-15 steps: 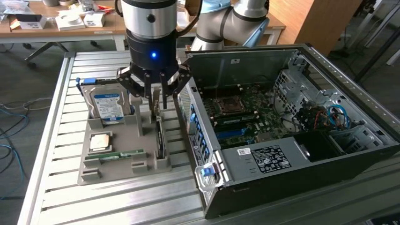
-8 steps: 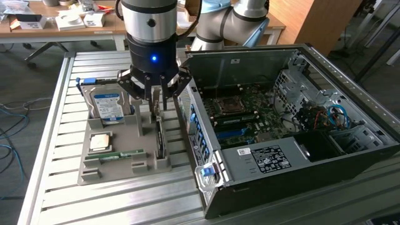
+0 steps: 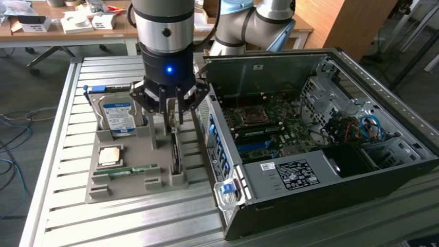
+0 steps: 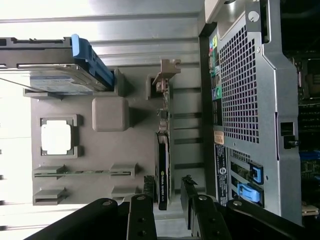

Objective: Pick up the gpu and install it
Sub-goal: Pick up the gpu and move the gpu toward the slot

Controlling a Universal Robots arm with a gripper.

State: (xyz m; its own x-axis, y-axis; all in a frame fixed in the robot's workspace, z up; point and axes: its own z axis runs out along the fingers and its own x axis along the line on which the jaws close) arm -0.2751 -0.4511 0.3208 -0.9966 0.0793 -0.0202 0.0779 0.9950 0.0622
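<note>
The gpu stands on edge, dark and thin, in a slot at the case-side edge of the grey holder tray. In the wrist view the gpu runs lengthwise, with its metal bracket at the far end. My gripper hangs just above the card's near half. Its dark fingers are open. In the wrist view my gripper has one finger on each side of the card's near end, and neither finger touches the card.
The tray also holds a silver hard drive with a blue label, a square processor and a green memory stick. The open computer case lies close beside the tray, with the motherboard exposed. Everything rests on a slatted metal table.
</note>
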